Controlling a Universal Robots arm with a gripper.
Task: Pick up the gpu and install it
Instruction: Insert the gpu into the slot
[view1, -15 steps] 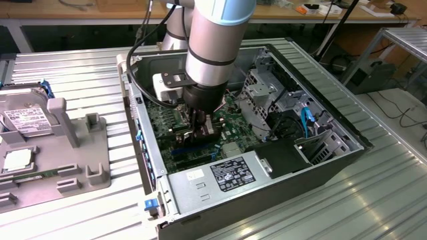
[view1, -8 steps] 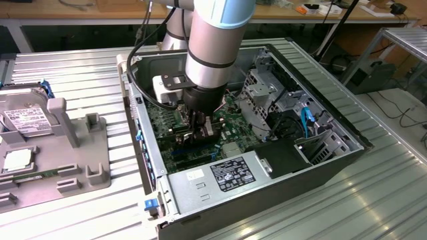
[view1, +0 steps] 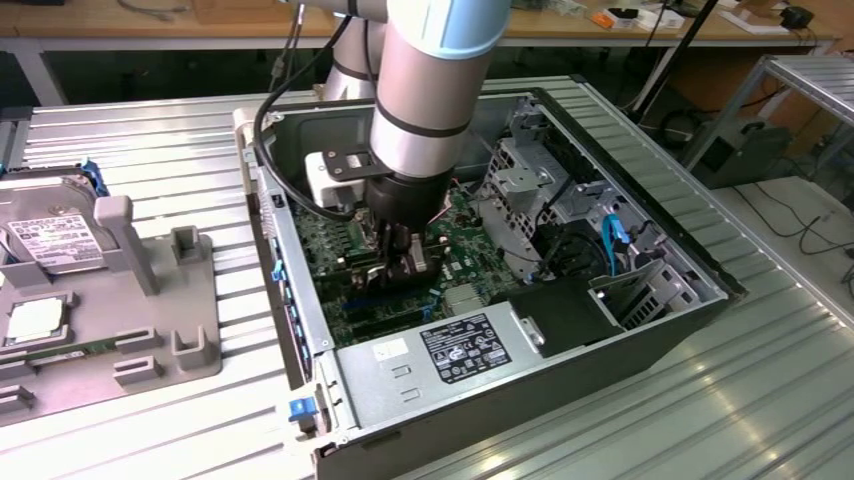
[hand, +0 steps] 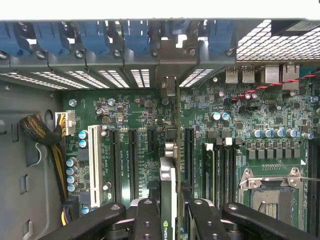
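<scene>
Clamped between the black gripper (hand: 169, 220) fingers, the thin green gpu (hand: 170, 180) is held edge-on. It is poised above the motherboard (hand: 135, 125), studded with slots.

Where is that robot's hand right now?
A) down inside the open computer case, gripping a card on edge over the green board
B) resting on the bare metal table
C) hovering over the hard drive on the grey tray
A: the hand reaches into the computer case, closed on the gpu above the motherboard.

NVIDIA logo on the gpu (hand: 168, 200).
</scene>
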